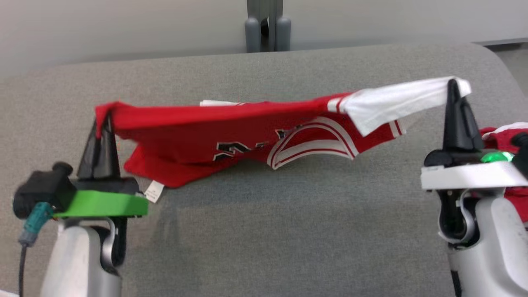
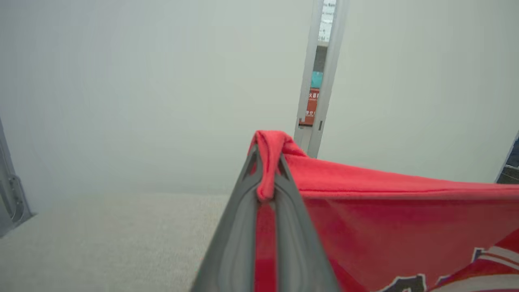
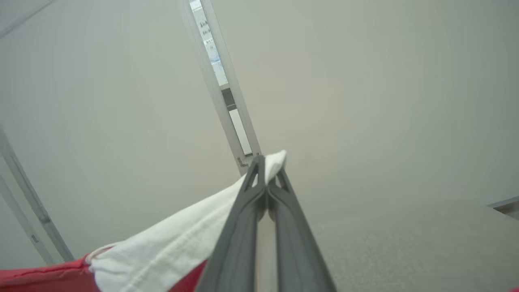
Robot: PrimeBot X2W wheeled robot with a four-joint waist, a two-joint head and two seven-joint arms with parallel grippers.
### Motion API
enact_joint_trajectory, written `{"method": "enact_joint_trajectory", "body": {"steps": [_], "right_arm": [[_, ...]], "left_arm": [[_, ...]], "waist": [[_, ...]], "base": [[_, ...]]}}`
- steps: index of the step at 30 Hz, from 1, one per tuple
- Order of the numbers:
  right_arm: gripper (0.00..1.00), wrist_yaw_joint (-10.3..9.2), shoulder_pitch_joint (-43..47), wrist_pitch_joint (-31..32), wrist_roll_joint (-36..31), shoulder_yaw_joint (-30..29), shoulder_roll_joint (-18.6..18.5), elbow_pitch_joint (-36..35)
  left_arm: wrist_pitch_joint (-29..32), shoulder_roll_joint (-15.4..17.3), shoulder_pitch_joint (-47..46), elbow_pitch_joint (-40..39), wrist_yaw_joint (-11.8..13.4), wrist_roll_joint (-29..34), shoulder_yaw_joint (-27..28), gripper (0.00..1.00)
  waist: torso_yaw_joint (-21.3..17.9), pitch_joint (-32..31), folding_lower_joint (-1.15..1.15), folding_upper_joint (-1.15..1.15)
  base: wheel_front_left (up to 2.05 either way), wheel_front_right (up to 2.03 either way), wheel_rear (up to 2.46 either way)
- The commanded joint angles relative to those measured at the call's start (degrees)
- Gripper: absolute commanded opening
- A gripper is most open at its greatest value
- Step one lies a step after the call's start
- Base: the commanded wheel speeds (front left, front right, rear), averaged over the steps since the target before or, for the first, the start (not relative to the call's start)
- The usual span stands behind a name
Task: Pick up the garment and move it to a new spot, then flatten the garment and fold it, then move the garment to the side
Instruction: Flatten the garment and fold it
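Note:
The garment (image 1: 231, 128) is a red jersey with white trim, black lettering and a white sleeve. It hangs stretched between my two grippers above the grey table (image 1: 264, 231), its lower part sagging onto the surface. My left gripper (image 1: 104, 117) is shut on a red corner of the garment (image 2: 267, 162). My right gripper (image 1: 453, 84) is shut on the white sleeve end (image 3: 182, 239). In each wrist view, cloth is pinched between the closed fingers.
More red and white cloth (image 1: 509, 165) lies at the far right behind my right wrist. A grey post (image 1: 267, 27) stands behind the table's far edge against a pale wall. A white tag (image 1: 154, 192) dangles from the garment's lower left.

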Motion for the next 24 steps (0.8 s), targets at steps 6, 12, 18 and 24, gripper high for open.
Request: {"method": "enact_joint_trajectory", "body": {"steps": [6, 12, 18, 24], "right_arm": [[0.00, -0.09, -8.7, 0.0, 6.8, -1.2, -5.0, -7.3], [0.00, -0.11, -19.5, 1.1, 6.7, -0.3, -12.0, -7.6], [0.00, -0.12, -32.7, 1.8, 5.5, 0.6, -15.3, 1.5], [0.00, -0.14, -47.1, 1.2, 2.2, 1.2, -13.7, 13.9]], "left_arm": [[0.0, 6.7, -10.4, -6.6, -0.1, 0.1, 0.1, 0.00], [0.4, 11.7, -21.5, -4.3, -0.1, 1.6, 0.2, 0.00], [1.9, 13.4, -33.0, 4.2, -0.1, 3.4, -1.5, 0.00], [0.9, 12.5, -44.6, 14.6, 0.6, 4.3, -2.8, 0.00]], "waist": [[-0.7, -5.1, 0.00, 0.00], [0.4, -2.4, 0.00, 0.00], [0.5, 5.7, 0.00, 0.00], [-0.1, 14.0, 0.00, 0.00]], "base": [[0.00, 0.00, 0.00], [0.00, 0.00, 0.00], [0.00, 0.00, 0.00], [0.00, 0.00, 0.00]]}}
